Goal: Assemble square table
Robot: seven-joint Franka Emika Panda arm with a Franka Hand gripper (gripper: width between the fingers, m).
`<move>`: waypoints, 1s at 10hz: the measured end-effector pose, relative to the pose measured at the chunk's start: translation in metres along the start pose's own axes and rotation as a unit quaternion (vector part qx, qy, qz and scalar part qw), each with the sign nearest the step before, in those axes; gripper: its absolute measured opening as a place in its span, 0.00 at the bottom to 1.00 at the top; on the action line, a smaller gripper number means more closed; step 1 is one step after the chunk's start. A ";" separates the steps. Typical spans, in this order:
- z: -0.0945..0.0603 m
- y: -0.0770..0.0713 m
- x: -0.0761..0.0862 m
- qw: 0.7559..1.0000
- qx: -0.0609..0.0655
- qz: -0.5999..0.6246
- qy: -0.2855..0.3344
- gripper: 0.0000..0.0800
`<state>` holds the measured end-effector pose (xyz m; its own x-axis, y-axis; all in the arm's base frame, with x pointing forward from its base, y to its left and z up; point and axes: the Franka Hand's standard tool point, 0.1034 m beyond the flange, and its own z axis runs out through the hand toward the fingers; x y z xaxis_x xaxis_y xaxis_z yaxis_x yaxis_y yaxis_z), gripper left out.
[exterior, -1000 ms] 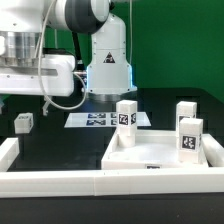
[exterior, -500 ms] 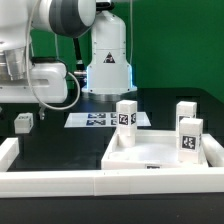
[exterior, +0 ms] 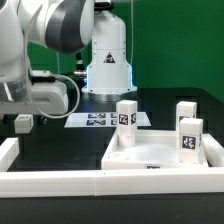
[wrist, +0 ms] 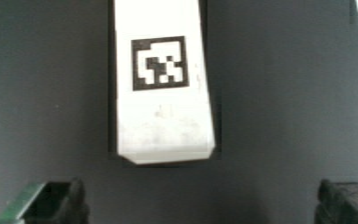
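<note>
Exterior view. My arm fills the exterior view's left, bent low over the black table. My gripper itself shows at the left here, with my fingers apart. The square slab lies at the exterior view's right, rimmed side up, close against the long white rail that runs along the near edge. 3 legs stand upright on the slab: 1 leg at the corner toward the exterior view's left, 1 leg at the far corner toward the right, and 1 leg just in front of that one. Each shows a black-and-white tag. A 4th leg lies on the table at the exterior view's left, well apart from the slab and just beside my arm. The marker board lies flat on the table between the arm's base and the slab.

Wrist view. A white leg lies flat on the dark table, its tag facing the camera. My gripper is spread wide, both fingers apart, holding nothing and not touching the leg.
</note>
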<state>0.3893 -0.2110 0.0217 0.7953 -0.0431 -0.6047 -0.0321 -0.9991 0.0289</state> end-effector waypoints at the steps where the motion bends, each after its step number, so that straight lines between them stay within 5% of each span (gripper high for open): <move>1: 0.004 0.001 -0.008 0.999 0.000 -0.003 -0.039 0.81; 3: 0.002 0.010 -0.017 0.996 0.002 0.002 -0.093 0.81; 7: 0.005 0.008 -0.016 0.995 0.003 0.001 -0.098 0.81; 10: 0.027 0.007 -0.030 0.993 0.018 -0.076 -0.088 0.81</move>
<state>0.3489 -0.2173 0.0182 0.6742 0.1122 -0.7300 0.0567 -0.9933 -0.1003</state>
